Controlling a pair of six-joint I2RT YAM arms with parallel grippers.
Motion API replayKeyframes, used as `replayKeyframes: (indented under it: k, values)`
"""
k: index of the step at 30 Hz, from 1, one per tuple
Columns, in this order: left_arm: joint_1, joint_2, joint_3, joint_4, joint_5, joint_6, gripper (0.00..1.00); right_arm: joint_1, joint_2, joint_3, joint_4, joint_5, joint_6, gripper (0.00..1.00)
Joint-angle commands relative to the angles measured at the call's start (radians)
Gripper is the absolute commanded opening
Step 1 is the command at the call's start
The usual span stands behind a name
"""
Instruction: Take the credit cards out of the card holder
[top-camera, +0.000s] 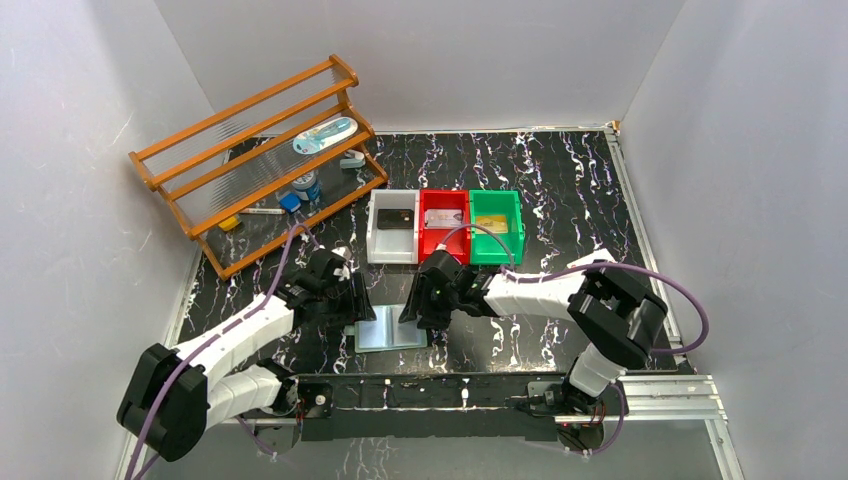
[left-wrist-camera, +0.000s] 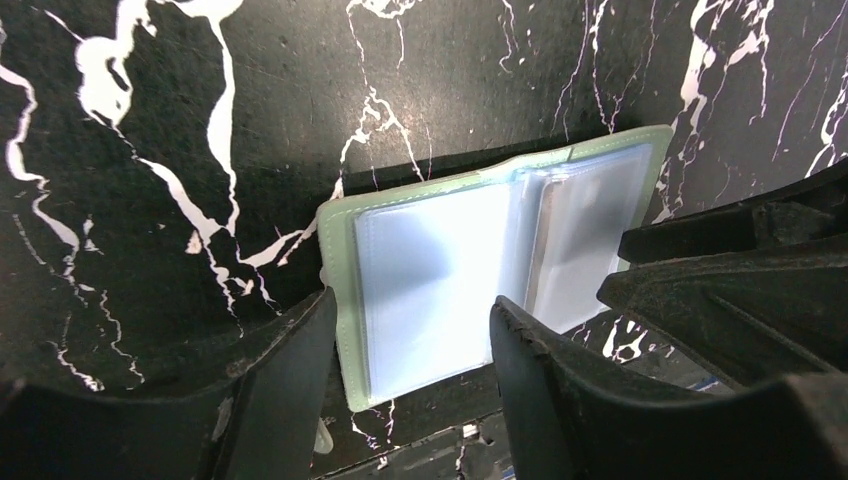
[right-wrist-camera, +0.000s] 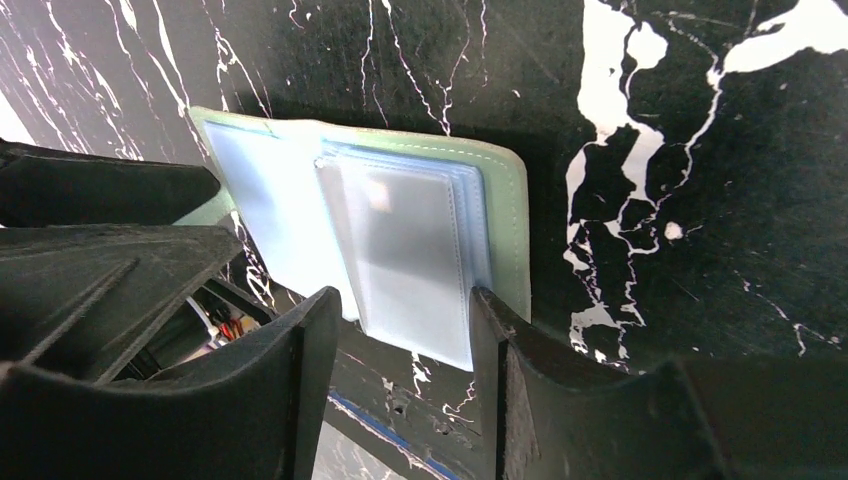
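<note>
The card holder (top-camera: 390, 331) lies spread open on the black marble table, its pale clear pockets facing up and green edging around them. In the left wrist view the card holder (left-wrist-camera: 450, 290) shows no card in its pockets. My left gripper (top-camera: 350, 300) hovers at its left edge, open, fingers either side of the left page (left-wrist-camera: 410, 340). My right gripper (top-camera: 425, 305) stands open over the right page (right-wrist-camera: 405, 320) of the card holder (right-wrist-camera: 400, 240). Credit cards lie in the bins: a dark one (top-camera: 396, 220), a pale one (top-camera: 443, 217), a yellowish one (top-camera: 491, 224).
Three small bins stand in a row behind the holder: white (top-camera: 375, 242), red (top-camera: 428, 246), green (top-camera: 516, 228). An orange wooden rack (top-camera: 260, 150) with small items fills the back left. White walls enclose the table; the arms' mounting rail (top-camera: 480, 392) runs along the near edge.
</note>
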Motion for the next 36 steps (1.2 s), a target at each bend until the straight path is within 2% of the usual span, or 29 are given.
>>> replayKeyframes:
  k: [1, 7, 15, 25, 36]
  values:
    - [0.005, 0.014, -0.024, 0.015, 0.087, -0.008, 0.52, 0.008, 0.023, 0.029, -0.017, -0.01, 0.008, 0.58]
    - [0.002, 0.034, -0.035, 0.037, 0.134, -0.006, 0.35, 0.007, -0.005, 0.006, 0.044, -0.029, 0.014, 0.52]
    - [0.004, 0.02, -0.041, 0.05, 0.136, -0.006, 0.33, 0.007, -0.044, -0.034, 0.16, -0.076, 0.019, 0.44]
    - [0.003, 0.01, -0.057, 0.066, 0.133, -0.017, 0.31, 0.008, -0.039, -0.021, 0.206, -0.128, -0.012, 0.45]
    - [0.003, -0.079, -0.059, 0.043, 0.052, -0.082, 0.28, 0.034, 0.114, 0.128, 0.268, -0.269, -0.043, 0.51]
